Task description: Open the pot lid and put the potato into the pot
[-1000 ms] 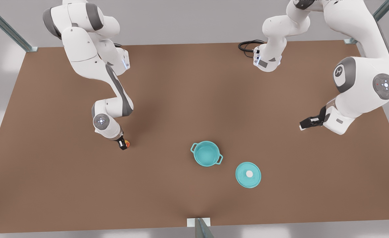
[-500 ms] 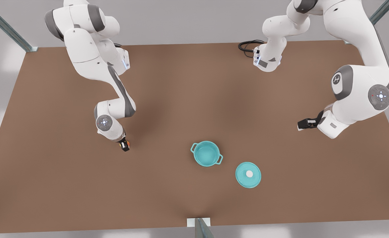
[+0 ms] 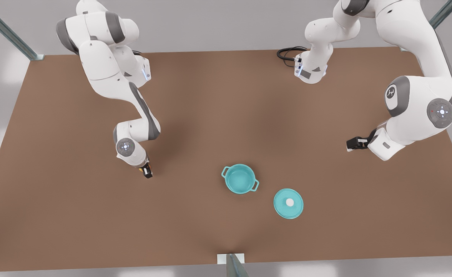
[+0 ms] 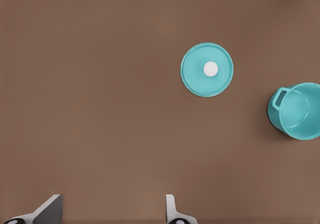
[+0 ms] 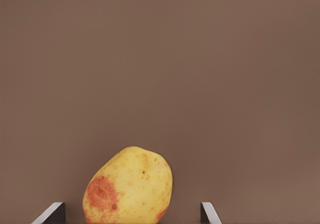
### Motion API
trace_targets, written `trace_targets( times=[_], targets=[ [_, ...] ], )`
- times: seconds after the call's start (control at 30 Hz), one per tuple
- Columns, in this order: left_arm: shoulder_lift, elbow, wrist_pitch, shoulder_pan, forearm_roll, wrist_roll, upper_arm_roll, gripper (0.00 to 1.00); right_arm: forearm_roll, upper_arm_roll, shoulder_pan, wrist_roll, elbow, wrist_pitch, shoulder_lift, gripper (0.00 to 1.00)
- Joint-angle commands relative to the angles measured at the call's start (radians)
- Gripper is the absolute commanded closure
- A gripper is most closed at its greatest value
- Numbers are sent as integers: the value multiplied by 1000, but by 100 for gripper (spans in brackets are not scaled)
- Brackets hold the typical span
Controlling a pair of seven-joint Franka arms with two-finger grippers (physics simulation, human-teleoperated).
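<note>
In the front view, the pot lid (image 3: 288, 203) is already off and lies flat on the brown bench (image 3: 76, 215), knob up, at about four o'clock from the pot (image 3: 240, 178) and just beside it without touching. The pot stands open and shows a bare teal inside, so the first half of the task looks done and the potato is not yet in. The right claw (image 3: 147, 172) is low over the bench, well apart from the pot at its nine o'clock. The left claw (image 3: 353, 143) hangs off toward two o'clock of the pot, apparently waiting.

In the left wrist view, the left claw's two fingertips (image 4: 172, 209) stand wide apart with nothing between them; farther off, the lid (image 4: 207, 69) and the open pot (image 4: 296, 111) sit on the bench.

In the right wrist view, the potato (image 5: 129, 186) sits between the spread fingertips (image 5: 54, 211) of the right claw, with a gap on each side, so the claw is open around it and has not gripped. What is left, by this judgement: closing on the potato, carrying it over and dropping it into the pot.
</note>
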Motion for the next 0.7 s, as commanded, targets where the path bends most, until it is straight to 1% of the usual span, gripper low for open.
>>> trace_targets(
  times=[0.0,0.27,0.33,0.43,0.47,0.5,0.53,0.6,0.67],
  targets=[
    [-2,0,-1,1,2,49,0,0,-4,-3,-3,18,1,2,0,0],
    [-2,-3,-1,1,2,49,0,0,-4,-6,-3,18,17,2,3,0],
    [-2,-3,-1,1,2,49,0,0,-4,-6,-3,20,17,2,7,3],
    [-1,-2,-4,1,2,49,0,0,-4,-6,-3,18,17,22,18,4],
    [-2,-3,-3,1,2,49,0,0,-4,-6,-3,18,17,22,18,6],
    [-1,-2,-3,1,4,49,0,0,-1,-6,-3,20,17,20,18,15],
    [-2,-3,-3,1,2,49,0,0,1,-6,-3,20,17,20,18,19],
    [-2,-3,-3,1,2,49,0,0,-1,-6,-3,20,17,22,18,23],
    [-2,-3,-3,1,2,49,0,0,-1,-6,-5,20,17,20,16,24]
  ],
)
